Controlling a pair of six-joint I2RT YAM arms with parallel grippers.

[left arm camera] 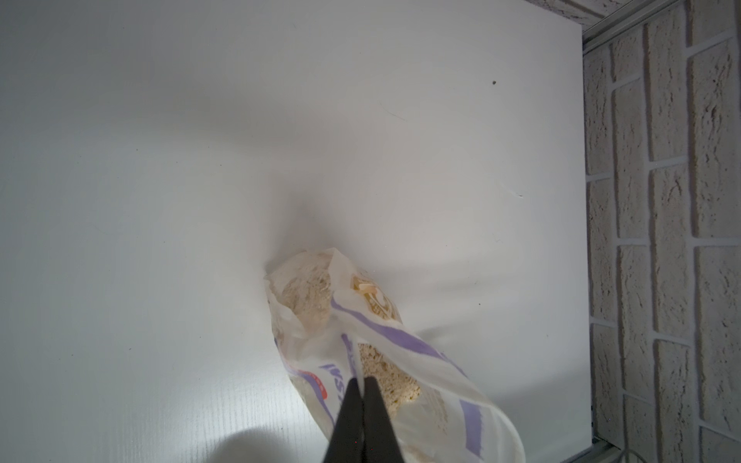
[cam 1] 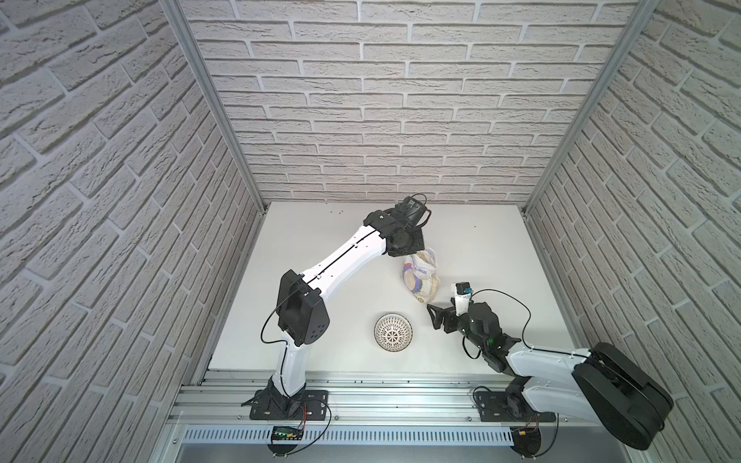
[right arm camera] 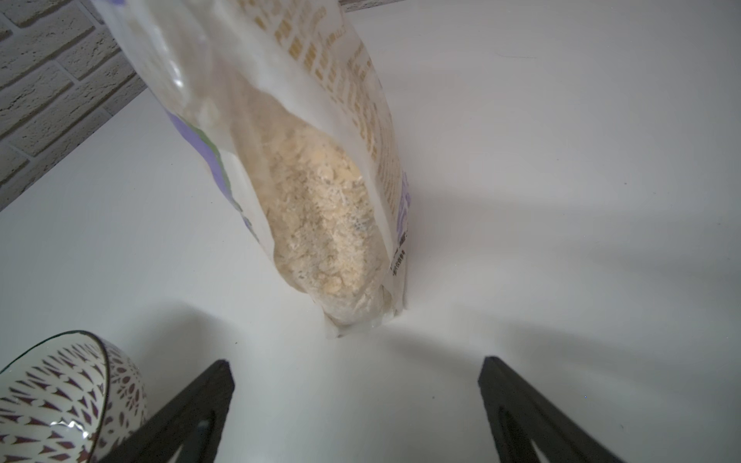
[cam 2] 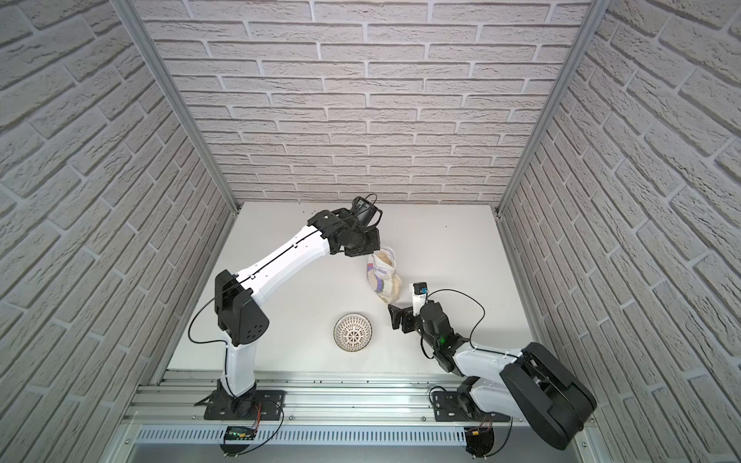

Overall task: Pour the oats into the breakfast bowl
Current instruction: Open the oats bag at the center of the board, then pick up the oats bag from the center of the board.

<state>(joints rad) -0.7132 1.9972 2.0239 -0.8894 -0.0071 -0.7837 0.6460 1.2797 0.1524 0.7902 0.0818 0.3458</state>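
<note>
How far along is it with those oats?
Early. The pouch is open, its top edge pinched by the left gripper. The right gripper stands open near its bottom. The bowl is empty; the oats are in the pouch, so pouring is left.

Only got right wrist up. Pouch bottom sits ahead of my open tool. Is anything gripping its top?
Observer: Yes. The left tool is shut on the top edge of the pouch; the left wrist view shows it.
Operator: I only see a slice of the bowl. Anything in it?
Observer: No. In both top views its whole inside shows bare pattern.
Operator: Where does it stand relative to the pouch?
Observer: Apart from it, nearer the mounting rail, just beside the right tool.
</note>
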